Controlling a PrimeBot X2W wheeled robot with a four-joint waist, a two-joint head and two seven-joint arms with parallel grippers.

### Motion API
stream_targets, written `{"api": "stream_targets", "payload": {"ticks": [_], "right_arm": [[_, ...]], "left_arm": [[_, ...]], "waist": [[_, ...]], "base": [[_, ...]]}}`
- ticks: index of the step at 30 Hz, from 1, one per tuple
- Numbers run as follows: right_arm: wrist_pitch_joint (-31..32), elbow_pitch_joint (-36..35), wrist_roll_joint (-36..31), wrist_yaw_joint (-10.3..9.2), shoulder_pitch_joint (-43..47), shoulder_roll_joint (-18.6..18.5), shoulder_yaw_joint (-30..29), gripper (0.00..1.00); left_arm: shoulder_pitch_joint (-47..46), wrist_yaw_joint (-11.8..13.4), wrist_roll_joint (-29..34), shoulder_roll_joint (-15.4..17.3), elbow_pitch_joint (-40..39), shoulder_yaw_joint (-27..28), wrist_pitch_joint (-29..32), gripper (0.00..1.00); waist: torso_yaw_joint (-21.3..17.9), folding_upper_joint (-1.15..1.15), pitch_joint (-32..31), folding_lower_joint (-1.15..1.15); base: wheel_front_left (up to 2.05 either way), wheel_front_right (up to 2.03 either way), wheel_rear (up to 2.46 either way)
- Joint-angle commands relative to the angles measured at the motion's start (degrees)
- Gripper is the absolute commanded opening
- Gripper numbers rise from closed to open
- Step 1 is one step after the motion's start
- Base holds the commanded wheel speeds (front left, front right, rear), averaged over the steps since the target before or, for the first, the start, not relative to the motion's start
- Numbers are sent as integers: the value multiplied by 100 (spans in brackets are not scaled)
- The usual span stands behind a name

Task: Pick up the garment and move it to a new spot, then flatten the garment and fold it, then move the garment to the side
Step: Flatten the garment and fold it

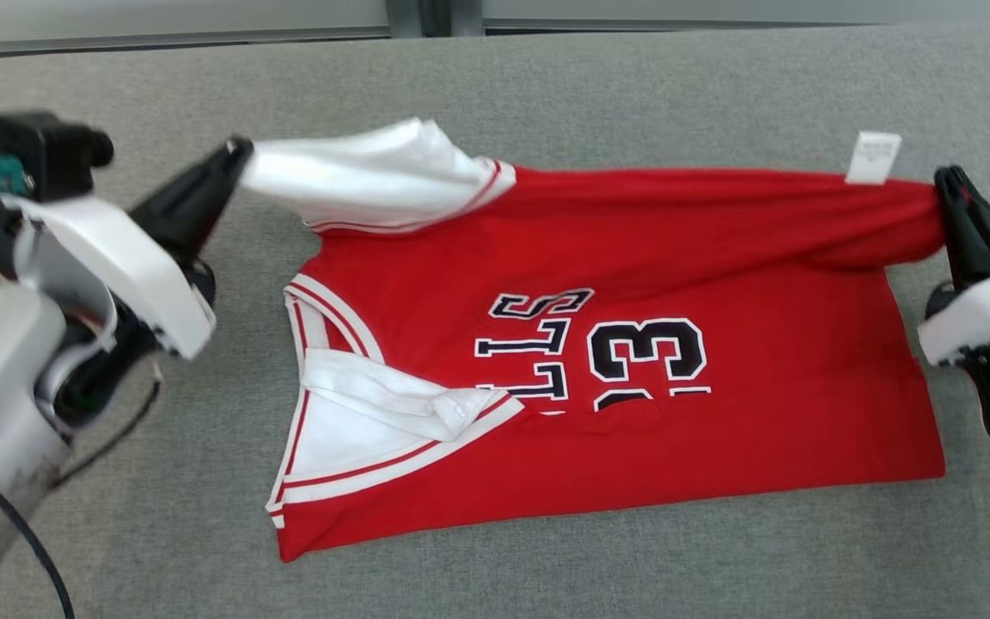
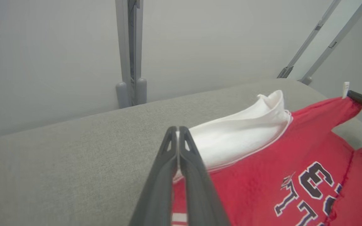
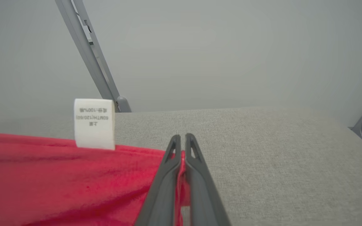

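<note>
Slippage is looking like the main risk here. The left gripper (image 1: pixel 235 162) is pinching only a thin tip of the white shoulder strap (image 1: pixel 375 176), with its fingers clamped flat together on the cloth. The right gripper (image 1: pixel 949 191) is squeezing a small bunch of red hem just beside the care label (image 1: pixel 873 157). Between them the far edge of the garment (image 1: pixel 632 370) is stretching taut and lifting slightly. The rest is lying across the middle of the grey surface (image 1: pixel 546 77), lettering up.

If the arms are pulling further apart, I judge the strap tip is likely to be popping out of the left pinch first, since so little cloth is sitting between those fingers. If one side is travelling faster than the other, the fold line is going to be skewing and the hems are not going to be meeting evenly.

The other strap (image 1: pixel 392 404), toward the surface's left side, is lying crumpled back over the white lining, so folding over it is risking a trapped lump. Dragging rather than lifting is also liable to be bunching the body against the textured cloth.

As for containers, nothing of that kind is taking part: the garment is resting directly on the surface.
</note>
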Motion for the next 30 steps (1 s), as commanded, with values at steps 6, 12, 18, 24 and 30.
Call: {"api": "stream_targets", "payload": {"ticks": [6, 12, 18, 24, 30], "right_arm": [[-31, -505, 18, -4, 862, -137, -535, 0], [-33, -971, -273, -4, 1377, -22, -1013, 0], [-33, -1246, -556, -4, 1827, 206, -1293, 0], [-33, -1282, -671, -4, 2176, 335, -1469, 0], [-33, -1106, -866, -4, 2261, 446, -1405, 0]], "left_arm": [[956, 472, -251, 359, -1001, 15, -211, 0], [1684, 972, -375, 612, -1971, 46, -469, 0], [2315, 1394, -524, 766, -2639, 52, -699, 0], [2822, 1649, -713, 768, -2968, 18, -843, 0], [3121, 1690, -937, 567, -2877, -51, -881, 0]], "waist": [[172, 0, -97, 0], [258, 0, -64, 0], [275, 0, -71, 0], [288, 0, -74, 0], [275, 0, -48, 0]], "base": [[0, 0, 0], [0, 0, 0], [0, 0, 0], [0, 0, 0], [0, 0, 0]]}}
